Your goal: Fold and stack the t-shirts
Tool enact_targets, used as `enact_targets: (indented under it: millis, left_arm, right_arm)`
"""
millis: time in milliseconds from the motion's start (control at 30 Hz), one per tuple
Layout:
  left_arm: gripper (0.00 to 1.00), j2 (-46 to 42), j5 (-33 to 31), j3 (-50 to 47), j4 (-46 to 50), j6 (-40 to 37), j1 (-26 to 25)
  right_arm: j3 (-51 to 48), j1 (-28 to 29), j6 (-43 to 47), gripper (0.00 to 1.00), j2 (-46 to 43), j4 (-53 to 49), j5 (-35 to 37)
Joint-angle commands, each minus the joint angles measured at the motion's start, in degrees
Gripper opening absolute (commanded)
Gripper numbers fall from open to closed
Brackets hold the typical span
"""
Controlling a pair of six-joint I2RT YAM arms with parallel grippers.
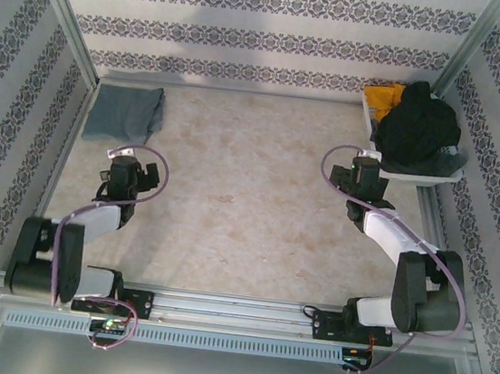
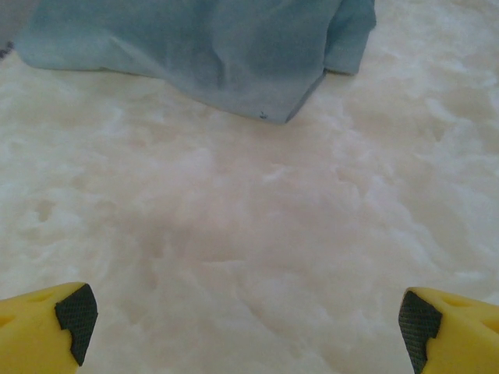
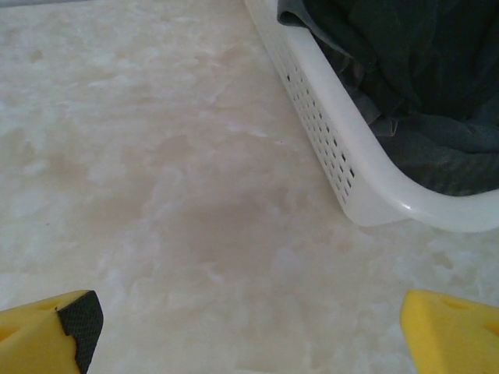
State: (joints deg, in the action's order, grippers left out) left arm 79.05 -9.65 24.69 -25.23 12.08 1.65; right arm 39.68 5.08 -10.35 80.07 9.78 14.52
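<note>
Left wrist: blue t-shirt (image 2: pixel 210 54) ahead of left gripper (image 2: pixel 246 323), apart.

soft even light, slight blur

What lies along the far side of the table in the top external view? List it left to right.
blue-grey t-shirt → orange garment → black clothes, the last two in the white basket
</note>
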Motion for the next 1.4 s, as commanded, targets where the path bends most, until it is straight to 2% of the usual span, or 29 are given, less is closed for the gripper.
enact_targets:
  millis: [0, 67, 133, 167, 200, 267, 333, 400, 467, 600, 733, 800, 867, 900, 933, 967, 1033, 1133, 1200, 1367]
  left_arm:
    - [1.0, 2.34, 4.7, -2.2, -17.82, -5.72, 1.42]
    - [1.0, 5.99, 4.55, -7.24, -31.81, -6.41, 1.32]
    - [1.0, 9.5, 7.96, -9.41, -37.68, -8.85, 0.2]
    - [1.0, 12.74, 8.11, -10.44, -45.09, -9.4, 0.25]
    - [1.0, 13.71, 6.88, -10.44, -46.43, -8.57, 0.26]
    - [1.0, 9.41, 5.81, -6.69, -32.26, -7.44, 0.31]
    - [1.0, 12.5, 8.72, -5.27, -34.77, -9.31, 0.18]
    - [1.0, 10.46, 8.7, -3.79, -28.18, -8.92, 0.14]
    - [1.0, 11.96, 8.77, -4.85, -32.98, -9.2, 0.12]
    - [1.0, 11.75, 8.66, -5.16, -33.18, -9.09, 0.18]
    - [1.0, 11.62, 8.47, -4.9, -32.54, -9.08, 0.14]
    - [1.0, 11.48, 8.38, -4.83, -32.18, -9.0, 0.11]
    - [1.0, 11.48, 8.42, -4.84, -32.19, -8.98, 0.11]
    - [1.0, 11.48, 8.51, -4.89, -32.24, -9.0, 0.13]
    - [1.0, 11.46, 8.51, -4.99, -32.33, -8.97, 0.13]
    - [1.0, 11.48, 8.52, -4.91, -32.45, -8.99, 0.12]
    - [1.0, 11.49, 8.6, -5.05, -32.57, -8.97, 0.11]
    - [1.0, 11.48, 8.67, -5.06, -32.6, -9.08, 0.19]
    - [1.0, 11.51, 8.33, -4.8, -32.1, -9.02, 0.11]
    - [1.0, 11.53, 8.07, -4.66, -31.86, -9.08, 0.11]
  right_arm:
    - [-3.82, -1.27, 2.41, 0.98, -1.06, 16.38, -6.45]
    - [-4.28, -2.35, 2.52, 0.98, -2.11, 15.25, -7.87]
    - [-5.99, -2.69, 2.26, 0.98, -3.48, 16.51, -7.75]
    - [-7.04, -2.78, 2.21, 0.98, -4.44, 16.56, -7.5]
    - [-7.98, -3.08, 2.11, 0.98, -5.43, 16.92, -7.86]
    - [-8.94, -3.71, 1.85, 0.98, -6.73, 16.51, -8.46]
    - [-9.75, -3.85, 2.55, 0.98, -8.53, 13.77, -7.08]
    - [-12.28, -4.47, 2.14, 0.98, -10.84, 12.89, -6.01]
    - [-14.74, -5.44, 1.8, 0.98, -11.22, 15.0, -7.14]
    - [-14.79, -6.4, 1.88, 0.98, -5.36, 22.7, -9.72]
    - [-10.67, -6.18, 4.88, 0.98, 3.38, 25.77, -10.15]
    - [-9.56, -5.34, 6.84, 0.98, 4.58, 24.72, -12.41]
    - [-13.02, -4.42, 8.37, 0.98, 4.24, 30.9, -12.58]
    - [-16.62, -4.83, 7.92, 0.98, 4.7, 37.64, -12.68]
    - [-21.21, -4.99, 7.35, 0.98, 7.58, 50.1, -11.98]
    - [-24.43, -5.08, 6.38, 0.98, 9.35, 57.84, -10.47]
    - [-23.41, -5.34, 6.27, 0.98, 5.49, 49.12, -10.34]
    - [-21.12, -4.69, 6.3, 0.98, 8.29, 50.02, -8.79]
    - [-18.7, -3.39, 7.64, 0.98, 6.57, 43.58, -6.9]
    - [-18.78, -2.69, 9.01, 0.98, 7.38, 45.24, -8.48]
